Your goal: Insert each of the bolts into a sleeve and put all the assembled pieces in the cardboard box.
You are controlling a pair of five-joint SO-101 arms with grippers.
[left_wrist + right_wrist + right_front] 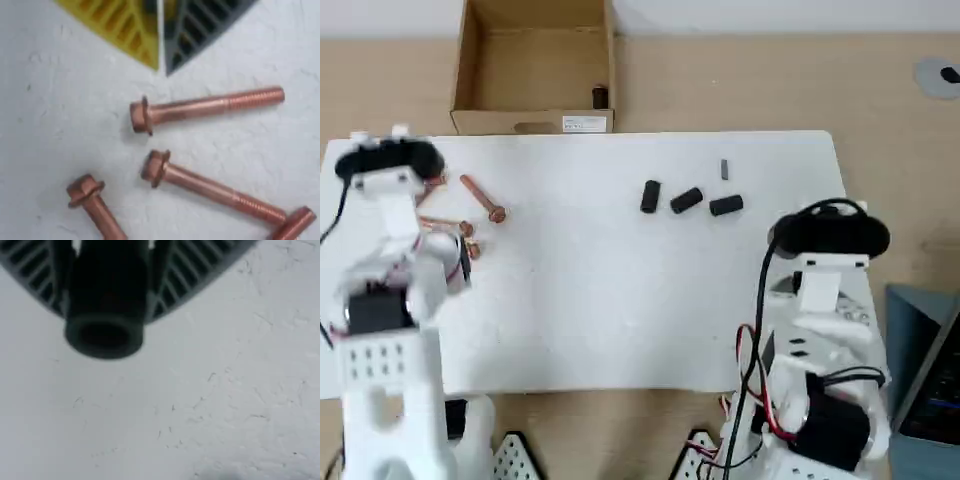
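Fixed high up, looking down over the whole bench (pixel 740 90), cardboard box (pixel 532 75) at the far edge. From the left wrist, pressed close over the bolts (pixel 205 107) on the white mat (pixel 60 125), the same cluster seen small from above. From the right wrist, closer still, down past the sleeve (pixel 105 315) in the right jaws onto that mat.

White mat (pixel 620 300) covers a tan wooden table (pixel 740 90).

copper bolts (pixel 207 107) — loose, flat, left | black sleeves (pixel 686 200) — three, centre | cardboard box (pixel 466 60) open, dark piece (pixel 600 97) inside
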